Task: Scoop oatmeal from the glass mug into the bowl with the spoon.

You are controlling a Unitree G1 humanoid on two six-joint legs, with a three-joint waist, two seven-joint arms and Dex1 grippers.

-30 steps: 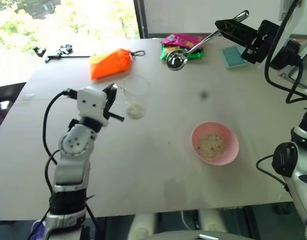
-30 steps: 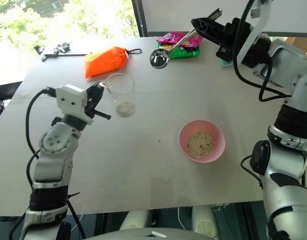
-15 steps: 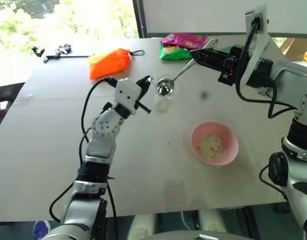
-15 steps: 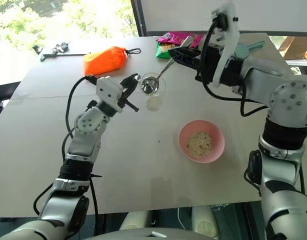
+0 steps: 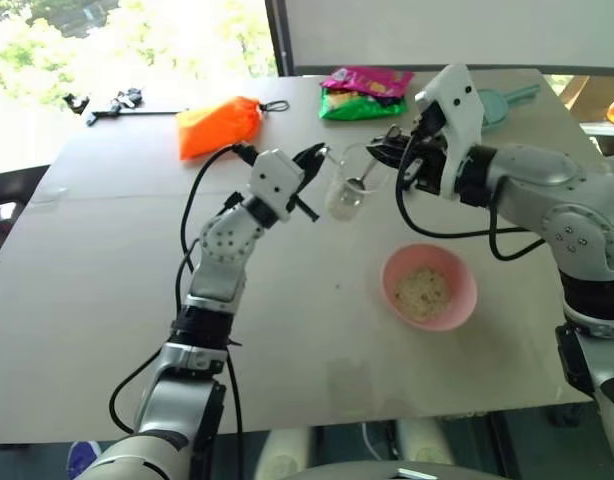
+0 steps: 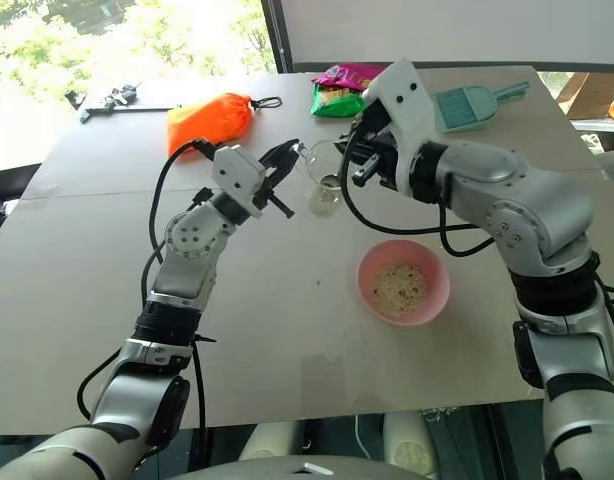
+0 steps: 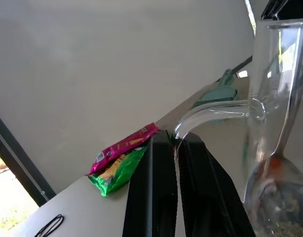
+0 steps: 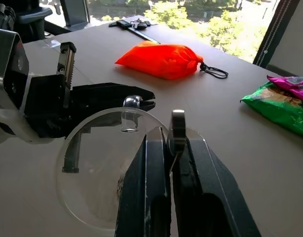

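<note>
Left end effector point(image 7: 175, 143): fingers together, clamped on the handle of the glass mug point(image 5: 347, 186); mug held up off the table point(image 5: 117, 300), tilted toward the right arm
Right end effector point(image 8: 170, 143): fingers together, pinching the handle of the spoon point(image 7: 284, 148); spoon bowl down inside the mug
Oatmeal point(image 5: 421, 290): small heap in the pink bowl point(image 5: 457, 312); some more at the mug's bottom
Bowl: on the table, near the mug, apart from both arms
Far side of table: orange pouch point(image 5: 219, 126); pink and green snack packets point(image 5: 365, 92); teal scoop point(image 6: 473, 104)
</note>
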